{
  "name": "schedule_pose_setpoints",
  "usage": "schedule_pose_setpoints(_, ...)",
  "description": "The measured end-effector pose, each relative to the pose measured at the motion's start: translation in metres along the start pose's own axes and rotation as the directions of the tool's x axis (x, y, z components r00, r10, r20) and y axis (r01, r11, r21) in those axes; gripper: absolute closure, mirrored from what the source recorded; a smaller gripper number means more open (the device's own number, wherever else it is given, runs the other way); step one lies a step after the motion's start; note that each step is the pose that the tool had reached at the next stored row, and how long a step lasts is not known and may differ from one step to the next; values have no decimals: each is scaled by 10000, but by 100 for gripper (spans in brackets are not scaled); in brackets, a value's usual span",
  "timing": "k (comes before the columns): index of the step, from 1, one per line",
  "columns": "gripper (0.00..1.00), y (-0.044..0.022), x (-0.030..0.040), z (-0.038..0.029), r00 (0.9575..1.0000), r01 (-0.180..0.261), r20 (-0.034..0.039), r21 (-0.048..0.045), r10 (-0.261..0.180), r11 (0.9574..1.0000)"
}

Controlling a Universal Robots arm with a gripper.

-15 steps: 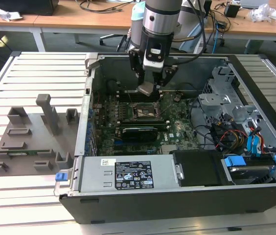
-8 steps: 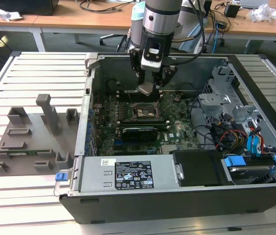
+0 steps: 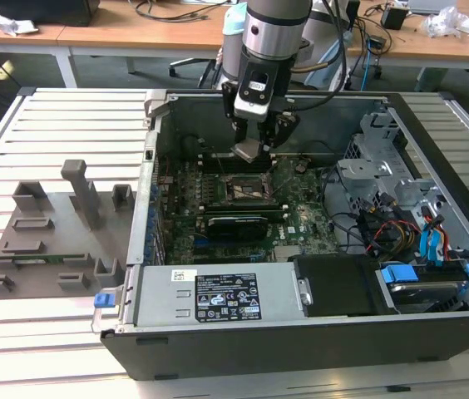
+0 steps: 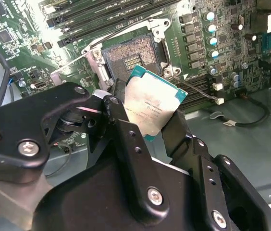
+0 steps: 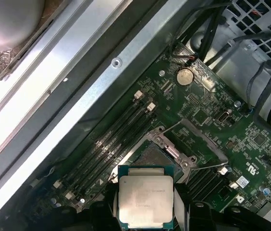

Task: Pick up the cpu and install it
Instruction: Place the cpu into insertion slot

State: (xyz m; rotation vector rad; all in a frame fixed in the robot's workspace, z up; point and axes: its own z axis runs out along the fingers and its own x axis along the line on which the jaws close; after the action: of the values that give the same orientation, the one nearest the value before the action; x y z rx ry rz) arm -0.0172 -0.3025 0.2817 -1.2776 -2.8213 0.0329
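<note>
Gripper (image 3: 255,140) clamped on the cpu (image 3: 249,150), black fingers (image 4: 122,126) pinching two opposite edges, silver top showing. Chip held off the board, just above the open socket (image 3: 247,189). Socket sits mid-motherboard (image 3: 305,218), inside the opened computer case (image 3: 147,208).

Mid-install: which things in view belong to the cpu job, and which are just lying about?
In the job: cpu, clamped in the gripper; open socket; motherboard.
Lying about: grey holder blocks; power supply; coin battery; coloured cables.
</note>
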Motion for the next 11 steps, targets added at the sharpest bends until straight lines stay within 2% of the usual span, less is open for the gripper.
schedule_pose_setpoints(11,45,0,0,1,9970,-772,-30,-23,772,9970)
